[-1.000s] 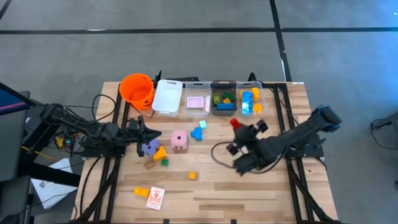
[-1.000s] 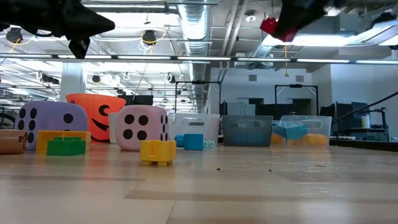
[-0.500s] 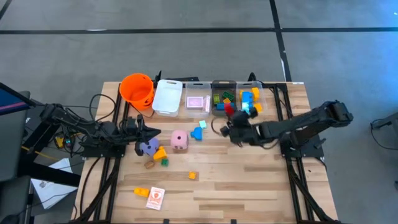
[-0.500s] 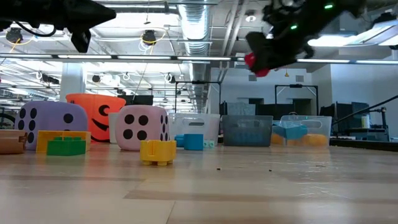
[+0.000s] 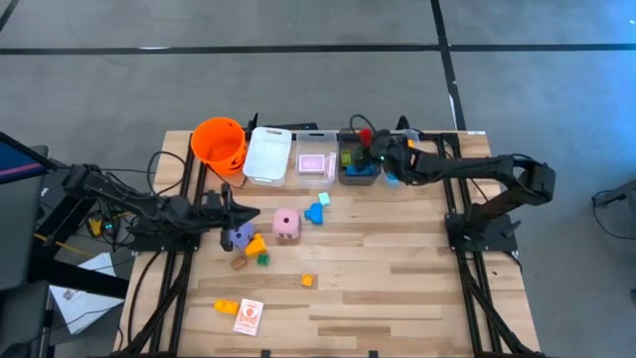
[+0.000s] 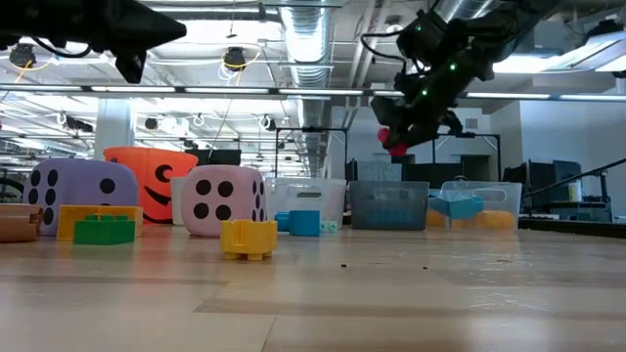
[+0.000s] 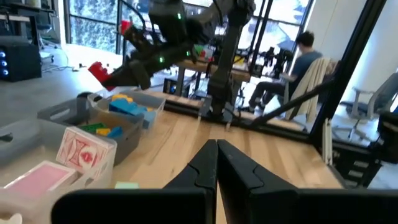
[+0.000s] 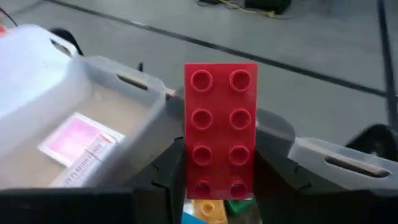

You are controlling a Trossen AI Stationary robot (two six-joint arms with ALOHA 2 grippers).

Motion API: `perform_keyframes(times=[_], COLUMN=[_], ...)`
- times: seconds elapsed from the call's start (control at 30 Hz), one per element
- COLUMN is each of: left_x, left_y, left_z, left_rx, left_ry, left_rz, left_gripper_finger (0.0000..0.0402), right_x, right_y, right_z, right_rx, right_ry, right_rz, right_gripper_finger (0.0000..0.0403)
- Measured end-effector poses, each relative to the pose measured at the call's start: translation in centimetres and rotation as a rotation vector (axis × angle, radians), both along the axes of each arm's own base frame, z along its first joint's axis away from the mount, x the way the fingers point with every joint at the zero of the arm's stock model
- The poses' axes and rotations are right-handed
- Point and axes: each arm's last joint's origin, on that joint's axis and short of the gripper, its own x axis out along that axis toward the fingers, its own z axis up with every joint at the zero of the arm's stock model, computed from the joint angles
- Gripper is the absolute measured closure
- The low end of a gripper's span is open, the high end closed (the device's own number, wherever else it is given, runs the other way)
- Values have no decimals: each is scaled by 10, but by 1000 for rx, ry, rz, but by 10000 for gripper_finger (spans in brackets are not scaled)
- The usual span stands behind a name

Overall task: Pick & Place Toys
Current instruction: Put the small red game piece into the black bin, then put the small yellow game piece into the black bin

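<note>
Placing step: right tool clamped on red brick, hovering over what looks like the dark bin at counter's far edge. Next: lower, release. Left tool closed, idle at left.

Two black jointed arms, left arm with loose black cables, right arm showing green LED; matte black fingers.
</note>
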Motion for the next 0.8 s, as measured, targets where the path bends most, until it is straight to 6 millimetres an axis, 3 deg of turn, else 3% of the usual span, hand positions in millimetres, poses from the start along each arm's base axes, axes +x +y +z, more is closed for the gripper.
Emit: perform_keyframes(times=[0.07, 0.3, 0.47, 0.6, 0.8], left_x=[3, 13, 16, 17, 17], left_y=[-1, -5, -5, -3, -3], left_z=[-3, -15, -18, -13, -12], left_rx=[9, 38, 50, 34, 29], left_ry=[24, 108, 130, 80, 66], left_rz=[0, -1, 31, 95, 103], left_gripper_finger=[402, 402, 402, 402, 401], right_x=[1, 5, 6, 10, 21], right_y=[-7, -14, -7, 18, 78], right_z=[0, -10, -4, 13, 18], right_rx=[17, 63, 55, 25, 33], right_ry=[-28, -37, -66, -111, -109], right_rz=[13, 54, 80, 173, 352], right_gripper_finger=[257, 95, 23, 8, 19])
